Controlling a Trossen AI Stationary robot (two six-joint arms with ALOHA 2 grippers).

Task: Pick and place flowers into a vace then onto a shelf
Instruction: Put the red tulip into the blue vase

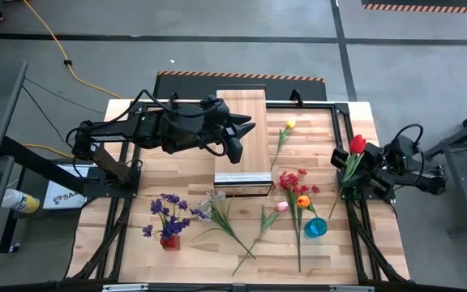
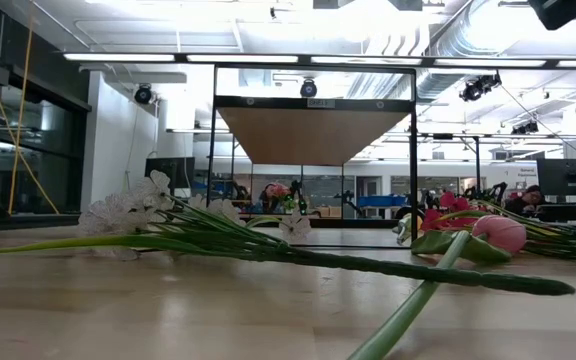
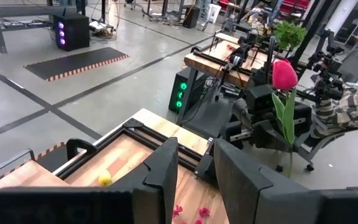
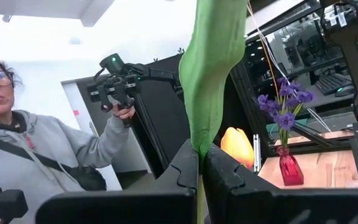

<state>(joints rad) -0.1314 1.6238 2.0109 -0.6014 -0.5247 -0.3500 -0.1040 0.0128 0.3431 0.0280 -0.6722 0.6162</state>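
A red tulip stands upright in the right hand, whose fingers are clenched on its green stem at the worktop's right edge. Most of the other flowers lie loose on the worktop near the shelf. Purple blossoms stand in a small red vase. The left hand hovers over the shelf, fingers slightly apart and grasping nothing.

Red tulip w/ green stem, in black right gripper. Yellow tulip, pink tulip, red spray, white spray on pale wood tabletop. Purple spray in red vase. Orange tulip in blue vase. Shelf: pale wood, light metallic end strip. Left gripper black.
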